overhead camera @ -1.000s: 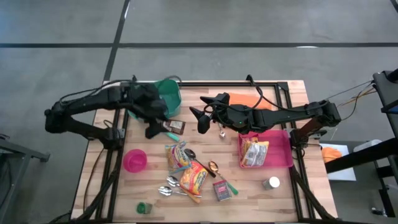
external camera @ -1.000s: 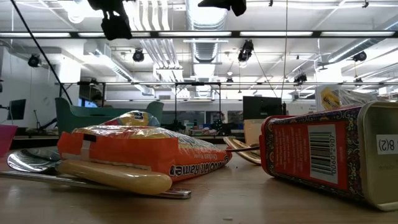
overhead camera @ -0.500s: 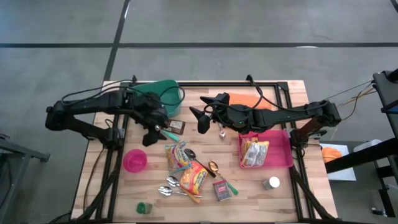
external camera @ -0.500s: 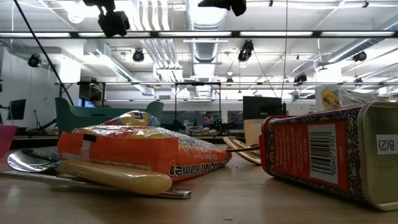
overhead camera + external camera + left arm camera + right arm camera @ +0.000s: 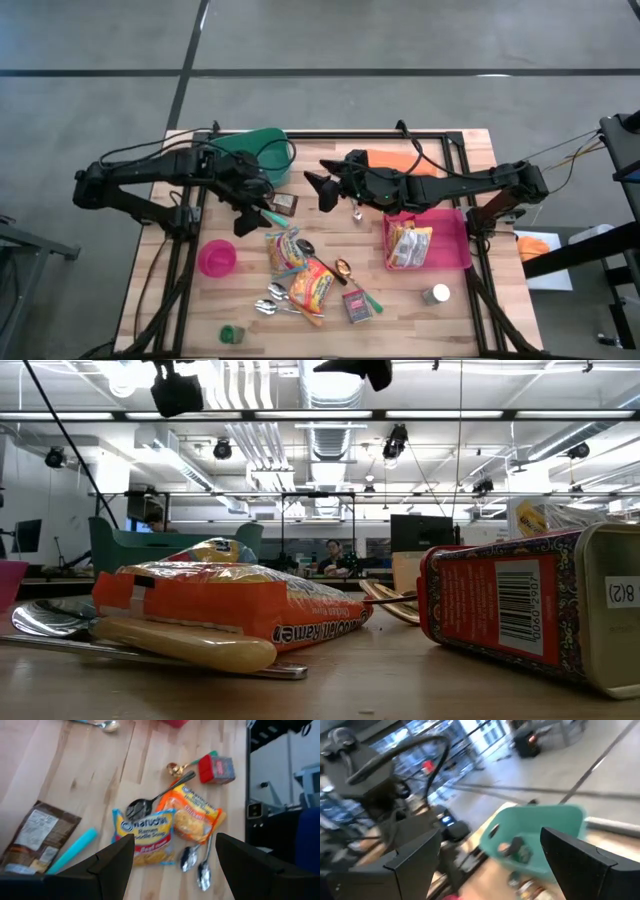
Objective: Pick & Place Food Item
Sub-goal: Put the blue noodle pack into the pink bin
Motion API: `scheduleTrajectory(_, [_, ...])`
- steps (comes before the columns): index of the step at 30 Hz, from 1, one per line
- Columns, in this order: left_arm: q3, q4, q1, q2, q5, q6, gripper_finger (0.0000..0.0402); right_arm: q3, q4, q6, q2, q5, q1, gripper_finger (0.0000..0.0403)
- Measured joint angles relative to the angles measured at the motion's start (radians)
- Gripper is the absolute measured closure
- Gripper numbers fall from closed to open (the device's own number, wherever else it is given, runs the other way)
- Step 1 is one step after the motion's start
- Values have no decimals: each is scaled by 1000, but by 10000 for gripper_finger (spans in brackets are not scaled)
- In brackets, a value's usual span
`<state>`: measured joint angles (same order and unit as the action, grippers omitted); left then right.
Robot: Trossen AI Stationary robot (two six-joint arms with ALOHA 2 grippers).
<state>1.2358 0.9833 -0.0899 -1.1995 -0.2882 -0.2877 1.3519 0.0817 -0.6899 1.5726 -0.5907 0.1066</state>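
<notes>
below left claw [image 5: 172,865], blue ramen packet [image 5: 146,836]

Beyond the right gripper [image 5: 490,865], motion blur is smearing the green bin [image 5: 540,837]; its contents are staying unreadable. Ahead of the left gripper [image 5: 172,857], the frame edge is cropping the brown packet [image 5: 37,840].

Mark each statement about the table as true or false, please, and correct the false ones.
1. The pink tray holds a food packet. True.
2. The left gripper grips the blue ramen packet. False: it hangs open above it, holding nothing.
3. The pink bowl sits inside the green bin. False: it stands alone on the table.
4. The right gripper is open and empty. True.
5. The orange ramen packet lies beside the blue one. True.
</notes>
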Motion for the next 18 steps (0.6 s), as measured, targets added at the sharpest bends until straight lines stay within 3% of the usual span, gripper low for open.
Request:
scheduleTrajectory(5, [0, -26, 34, 5, 12, -59, 122, 0, -1, 47, 0, 226, -2, 68])
scheduleTrajectory(8, [0, -27, 56, 4, 33, -95, 122, 0, -1, 113, 0, 305, -2, 68])
scheduleTrajectory(18, [0, -29, 125, -53, 38, -109, 122, 0, -49, 82, -32, 405, -3, 68])
